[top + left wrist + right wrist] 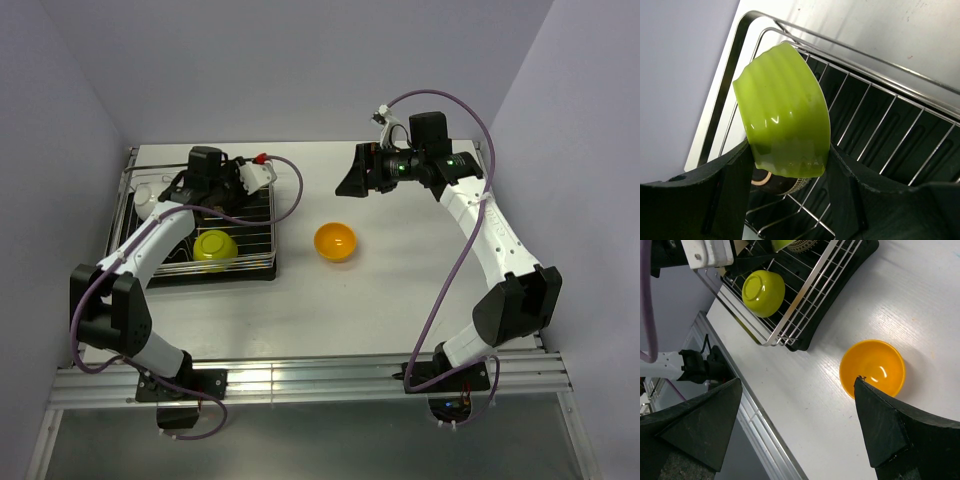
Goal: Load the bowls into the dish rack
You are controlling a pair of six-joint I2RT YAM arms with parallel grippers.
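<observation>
The dish rack (256,232) stands at the left of the table. My left gripper (186,192) is over its far end, and in the left wrist view its jaws (790,147) are closed on a lime green bowl (782,112), held on edge above the rack wires (890,115). A black bowl (776,183) lies in the rack just below it. Another lime bowl (215,247) lies upside down in the rack's near part, also in the right wrist view (763,292). The orange bowl (335,241) sits upright on the table. My right gripper (352,178) is open and empty, high above it (797,381).
A white bowl (148,196) shows at the rack's far left. The rack's corner (790,340) lies left of the orange bowl (872,367). Walls close in the table at the left, back and right. An aluminium rail (300,378) runs along the near edge.
</observation>
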